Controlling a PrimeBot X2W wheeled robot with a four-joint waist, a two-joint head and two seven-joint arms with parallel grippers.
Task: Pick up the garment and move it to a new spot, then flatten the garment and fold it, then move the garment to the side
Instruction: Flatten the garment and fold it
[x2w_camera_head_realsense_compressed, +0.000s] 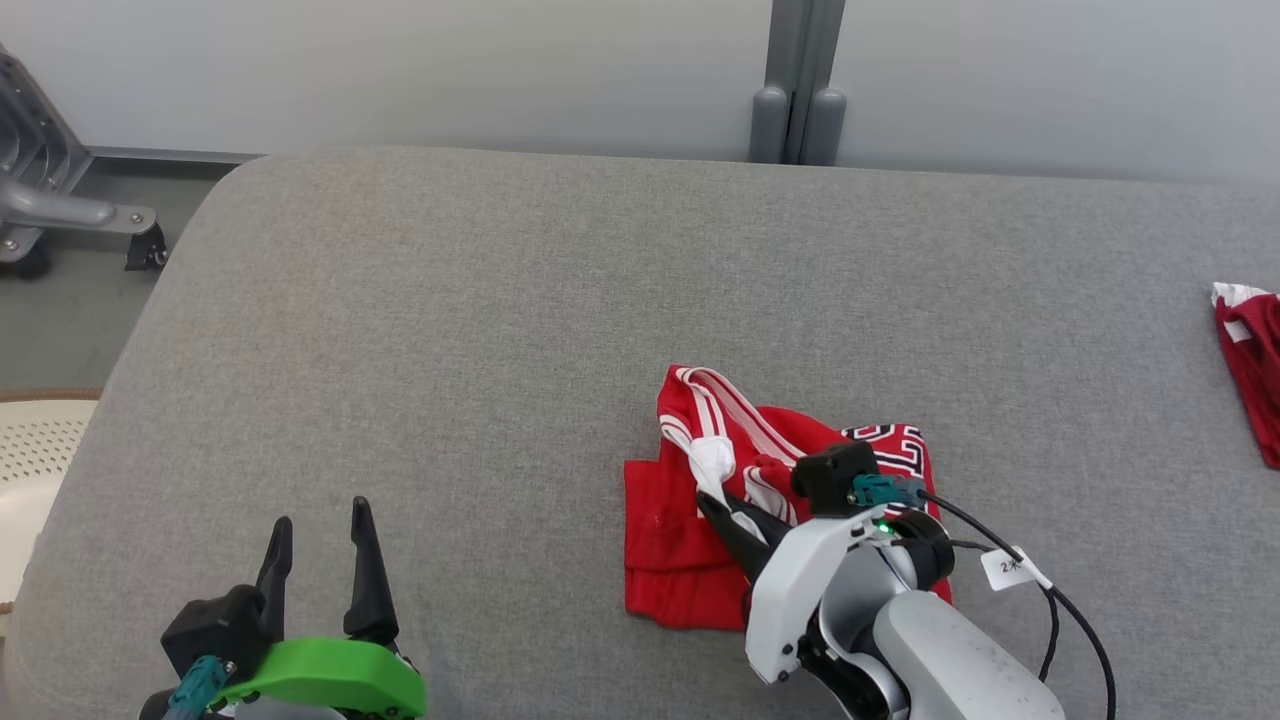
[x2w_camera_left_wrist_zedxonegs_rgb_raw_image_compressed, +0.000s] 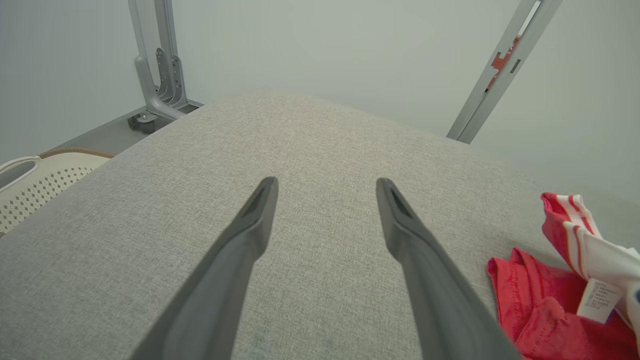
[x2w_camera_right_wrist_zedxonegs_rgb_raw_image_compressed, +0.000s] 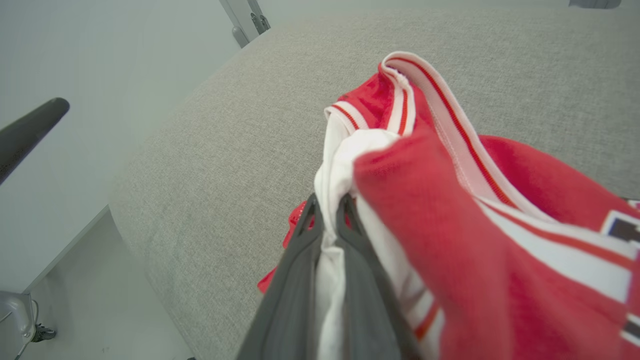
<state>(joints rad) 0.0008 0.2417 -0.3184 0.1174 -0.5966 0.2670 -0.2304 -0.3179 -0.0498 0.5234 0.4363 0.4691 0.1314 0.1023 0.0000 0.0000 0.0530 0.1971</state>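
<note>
1. We are working over a broad grey fabric-covered surface (x2w_camera_head_realsense_compressed: 450, 300) with a pale wall behind it. A white perforated basket (x2w_camera_head_realsense_compressed: 35, 440) is sitting off its left edge, and a second red garment (x2w_camera_head_realsense_compressed: 1250, 370) is lying at the far right.
2. The red jersey (x2w_camera_head_realsense_compressed: 670, 550), edged in white-and-red striped trim, is lying crumpled on the near part of the surface, a little right of centre and well apart from that other garment.
3. Our right gripper (x2w_camera_right_wrist_zedxonegs_rgb_raw_image_compressed: 327, 210) is pinching a white fold of the trim between its pressed-together fingers and holding it raised above the heap. The cloth is bunching there, so we cannot tell whether one layer or several are caught.
4. Our left gripper (x2w_camera_head_realsense_compressed: 322, 515) is hovering spread wide over bare surface at the lower left, holding nothing and well apart from the jersey.
5. We are judging the jersey light, limp and probably slick, so it should drape and trail when carried rather than hold any shape.
6. The stitched trim looks thicker than the body cloth and is giving the surer hold. For flattening, we are expecting to need both grippers on two separate edges, shoulders or hem corners.
</note>
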